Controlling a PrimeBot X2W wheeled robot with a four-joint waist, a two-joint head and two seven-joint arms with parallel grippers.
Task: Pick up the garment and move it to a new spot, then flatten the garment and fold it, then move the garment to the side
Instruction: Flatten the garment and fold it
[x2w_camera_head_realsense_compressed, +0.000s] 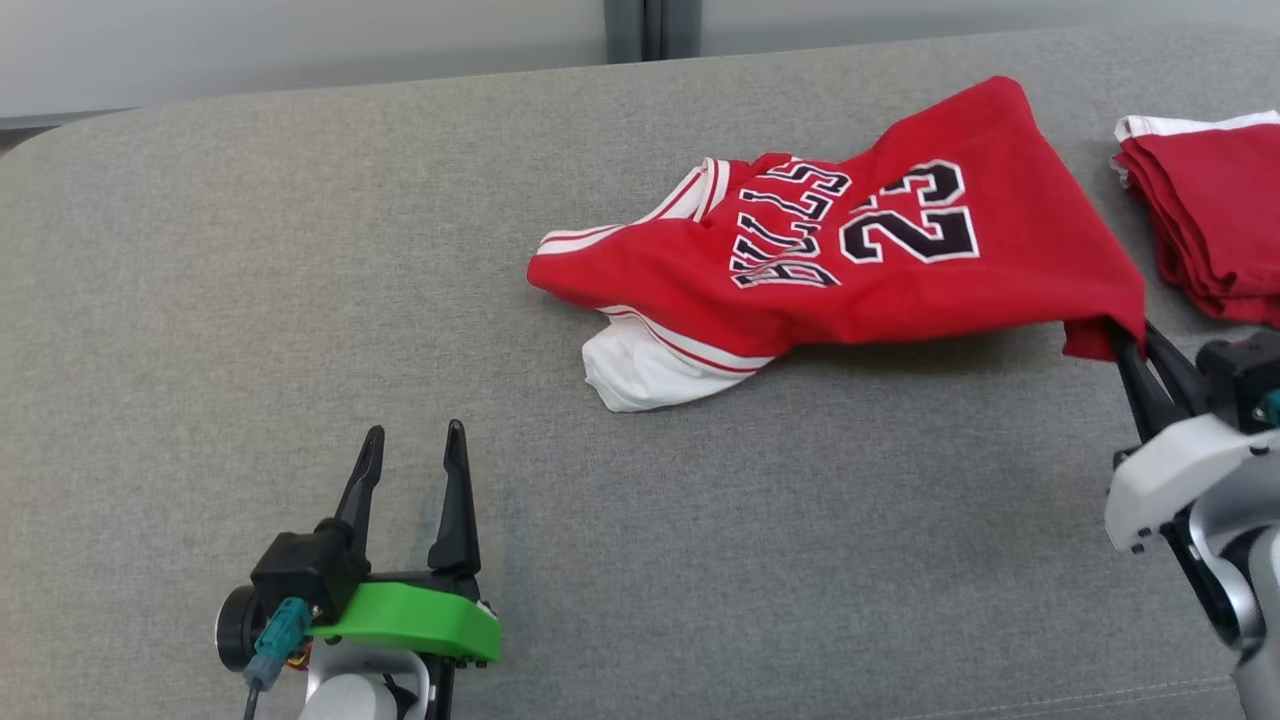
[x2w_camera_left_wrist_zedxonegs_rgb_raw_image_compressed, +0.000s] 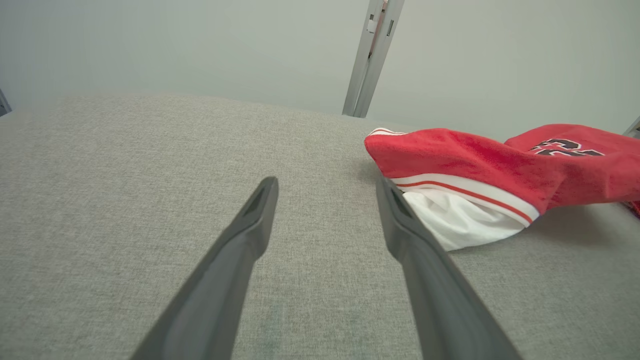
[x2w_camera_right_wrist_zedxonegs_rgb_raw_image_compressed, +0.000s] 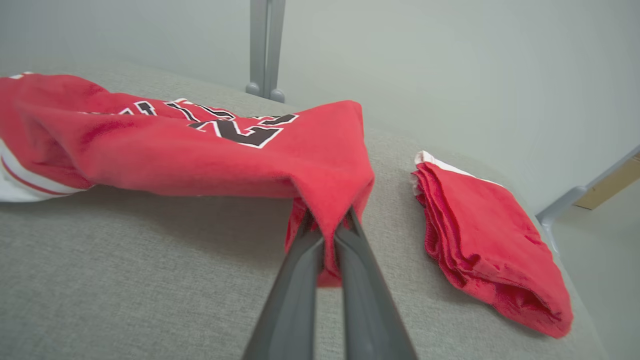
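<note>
Grey fabric surface (x2w_camera_head_realsense_compressed: 300, 300) | right pincer (x2w_camera_right_wrist_zedxonegs_rgb_raw_image_compressed: 327, 227) clamped on jersey (x2w_camera_head_realsense_compressed: 880, 260) | left pincer (x2w_camera_head_realsense_compressed: 412, 432) agape | folded stack (x2w_camera_head_realsense_compressed: 1215, 220) nearby

One red jersey (x2w_camera_head_realsense_compressed: 860, 270) numbered 23 lies on one grey cloth-covered tabletop (x2w_camera_head_realsense_compressed: 300, 300). To the jersey's right, apart from it, sits one folded stack of red cloth (x2w_camera_head_realsense_compressed: 1215, 215); how many pieces it holds cannot be told. There are two hands, each with two long dark fingers, four in all: the left hand (x2w_camera_head_realsense_compressed: 415, 430) well off the jersey's lower left, the right hand (x2w_camera_head_realsense_compressed: 1128, 345) at the jersey's right corner. One grey post (x2w_camera_head_realsense_compressed: 652, 30) stands beyond the jersey.
</note>
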